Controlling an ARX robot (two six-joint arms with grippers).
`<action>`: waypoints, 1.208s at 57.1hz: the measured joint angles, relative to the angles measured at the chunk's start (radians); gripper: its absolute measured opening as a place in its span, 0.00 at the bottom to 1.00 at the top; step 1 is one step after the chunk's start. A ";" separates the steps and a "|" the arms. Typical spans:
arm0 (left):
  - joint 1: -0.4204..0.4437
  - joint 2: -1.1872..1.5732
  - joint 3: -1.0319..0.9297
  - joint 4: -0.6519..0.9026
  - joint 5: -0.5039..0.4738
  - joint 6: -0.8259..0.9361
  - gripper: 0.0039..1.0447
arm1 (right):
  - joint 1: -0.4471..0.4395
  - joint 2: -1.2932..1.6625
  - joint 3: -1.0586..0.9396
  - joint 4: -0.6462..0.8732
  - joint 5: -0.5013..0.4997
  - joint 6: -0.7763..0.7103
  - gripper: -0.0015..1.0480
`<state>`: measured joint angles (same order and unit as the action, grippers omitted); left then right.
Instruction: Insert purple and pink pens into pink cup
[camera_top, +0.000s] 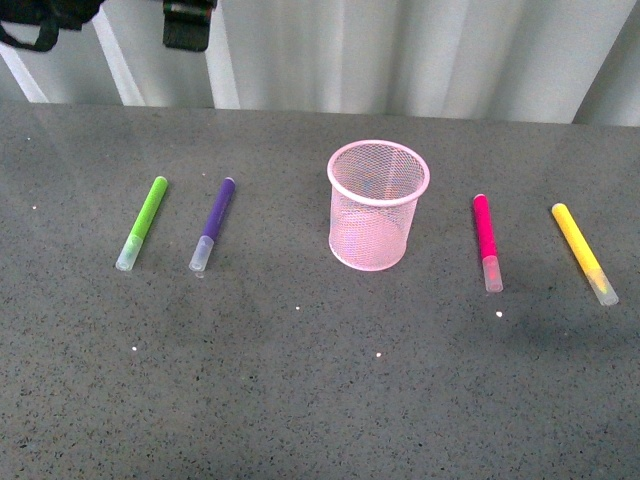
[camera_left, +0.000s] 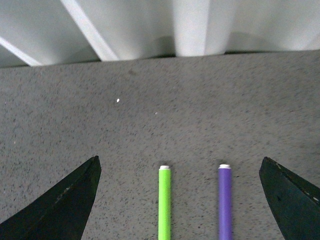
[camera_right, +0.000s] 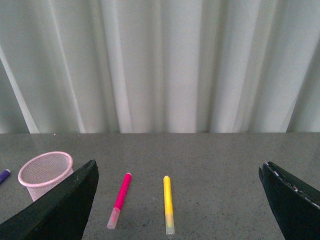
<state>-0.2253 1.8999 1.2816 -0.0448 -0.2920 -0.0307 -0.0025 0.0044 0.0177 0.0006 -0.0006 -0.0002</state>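
Observation:
The pink mesh cup (camera_top: 378, 204) stands upright and empty mid-table. The purple pen (camera_top: 213, 224) lies flat to its left and the pink pen (camera_top: 486, 241) flat to its right, both with clear caps toward me. Only my left arm shows in the front view. My left gripper (camera_left: 180, 200) is open and empty above the table; the purple pen (camera_left: 225, 200) lies between its jaws, nearer one jaw. My right gripper (camera_right: 177, 205) is open and empty, high above the table; the pink pen (camera_right: 120, 199) and the cup (camera_right: 44, 173) show below it.
A lime-green marker (camera_top: 142, 222) lies left of the purple pen and also shows between the left jaws (camera_left: 164, 202). A yellow marker (camera_top: 584, 252) lies right of the pink pen, seen also in the right wrist view (camera_right: 168, 204). White curtain (camera_top: 400, 50) backs the grey table.

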 joint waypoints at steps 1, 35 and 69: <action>0.002 0.004 -0.004 0.002 -0.001 -0.002 0.94 | 0.000 0.000 0.000 0.000 0.000 0.000 0.93; -0.014 0.214 -0.043 0.093 0.025 -0.058 0.94 | 0.000 0.000 0.000 0.000 0.000 0.000 0.93; -0.077 0.349 0.057 0.092 0.066 -0.082 0.94 | 0.000 0.000 0.000 0.000 0.000 0.000 0.93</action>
<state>-0.3019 2.2486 1.3384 0.0475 -0.2260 -0.1127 -0.0025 0.0044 0.0177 0.0006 -0.0006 -0.0002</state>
